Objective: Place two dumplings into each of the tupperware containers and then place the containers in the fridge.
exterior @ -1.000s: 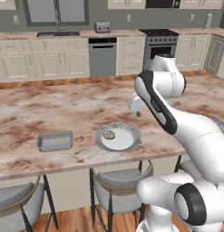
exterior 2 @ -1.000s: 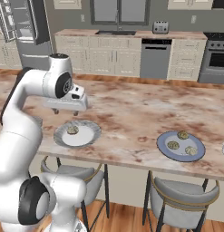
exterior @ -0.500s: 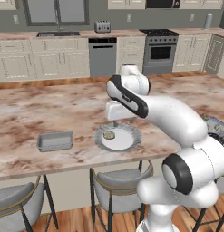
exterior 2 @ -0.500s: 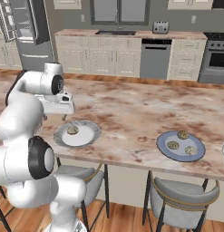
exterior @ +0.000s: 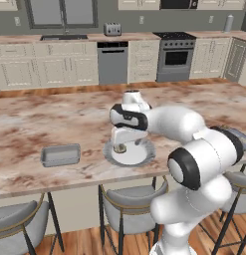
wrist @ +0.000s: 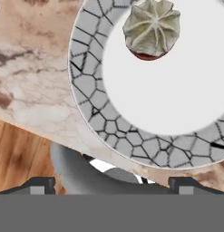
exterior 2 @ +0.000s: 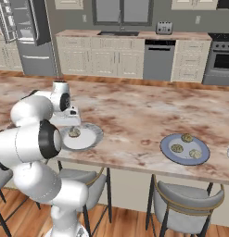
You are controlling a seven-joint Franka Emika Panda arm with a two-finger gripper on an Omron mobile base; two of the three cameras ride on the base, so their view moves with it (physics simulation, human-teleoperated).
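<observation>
A long marbled kitchen island runs across the foreground, with pale cabinets, a dishwasher and an oven along the back wall.

The claw hangs low over a round plate near the island's front edge, its two fingers spread wide with nothing between them. In the hand view the finger tips stand far apart at the bottom, and the plate's crackle-patterned grey rim curves around a white centre. One dumpling, pale and creased like a pleated bun, sits on that plate a little left of its centre; in the left base view it lies just under the claw, and in the right base view it shows as a small lump on the plate.

Left of that plate, a shallow grey tupperware container rests on the island, well apart from it. Right of that plate, a second, blue-grey plate carries three more dumplings. A grey fridge stands behind the island's left end, and stools are tucked beneath the front edge.
</observation>
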